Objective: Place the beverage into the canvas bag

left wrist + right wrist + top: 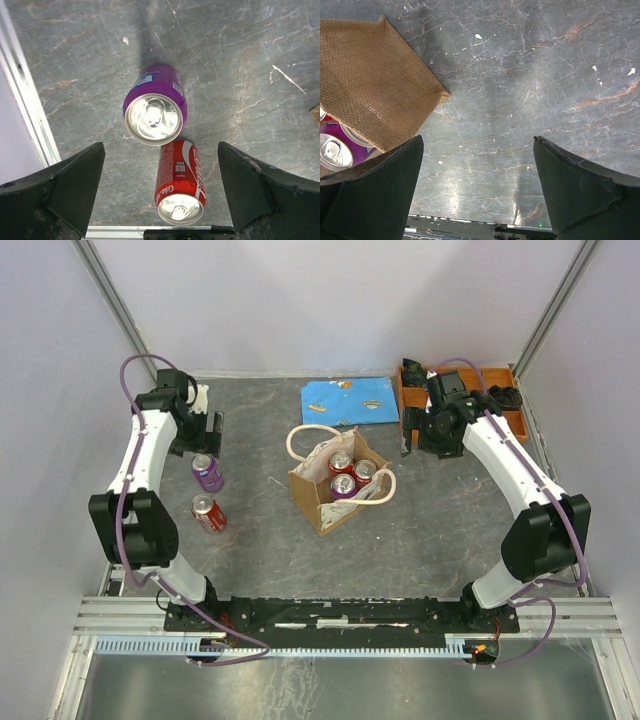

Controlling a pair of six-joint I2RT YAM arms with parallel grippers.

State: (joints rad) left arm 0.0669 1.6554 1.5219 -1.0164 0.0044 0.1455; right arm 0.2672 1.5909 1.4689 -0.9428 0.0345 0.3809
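Three cans are sitting in the bag [318,502] mid-table, two red and one purple. Two more are sitting at the table's left: a purple can [155,102] and a red can [181,182] reading "Coke". The left gripper [161,150] is hovering over them, jaws wide, gripping nothing. The right gripper [477,142] is hanging wide open and empty, right of the bag.
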